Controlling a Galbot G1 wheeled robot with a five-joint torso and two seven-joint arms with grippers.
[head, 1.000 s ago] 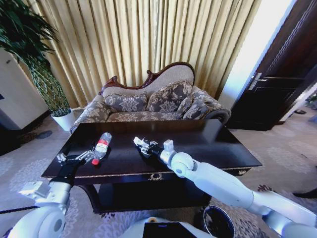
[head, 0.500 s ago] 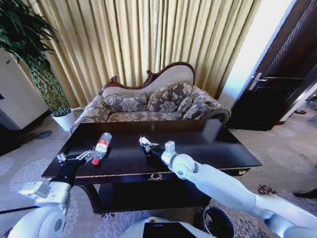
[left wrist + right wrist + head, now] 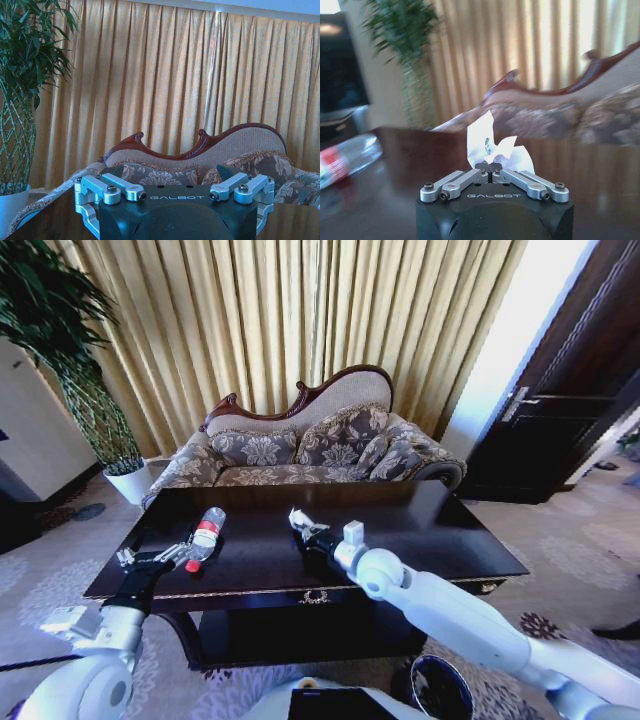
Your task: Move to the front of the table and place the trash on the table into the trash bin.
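You see a crumpled white paper wad (image 3: 492, 145) pinched between the closed fingers of the right gripper (image 3: 303, 526), held above the middle of the table (image 3: 450, 530). The bottle (image 3: 205, 531) with its red label lies near the table's left edge, just beside the left gripper (image 3: 150, 558), whose fingers stand spread. Both gripper bodies read "GALBOT". The trash bin (image 3: 440, 687) sits below the table's front.

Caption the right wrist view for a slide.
Right gripper shut on a crumpled white paper wad above the table.
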